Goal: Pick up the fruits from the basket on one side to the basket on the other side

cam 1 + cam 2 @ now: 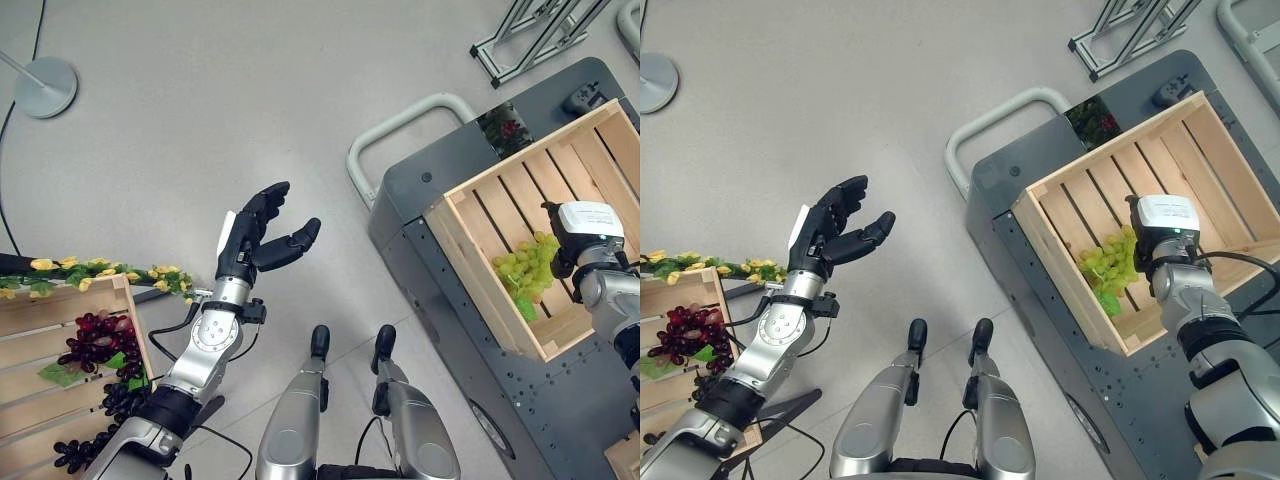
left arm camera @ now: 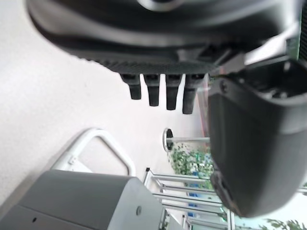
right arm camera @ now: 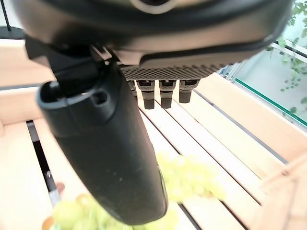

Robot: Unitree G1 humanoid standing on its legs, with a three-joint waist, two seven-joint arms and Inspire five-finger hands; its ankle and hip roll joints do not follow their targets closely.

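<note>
Right hand [image 1: 1164,240] over the wooden crate [image 1: 1060,262] on the grey cart [image 1: 1020,175]; fingers straight in its wrist view, holding nothing. Green grape bunch [image 1: 1108,262] lies on the crate slats, just beside and under that hand, looks set down.

Left hand [image 1: 262,238] raised over bare floor between the crates, fingers relaxed, empty. Red grapes [image 1: 95,338] and dark grapes [image 1: 118,398] wait in the left crate [image 1: 30,310], behind and below the left hand; the right hand is likely the next to reach, for the green grapes.
</note>
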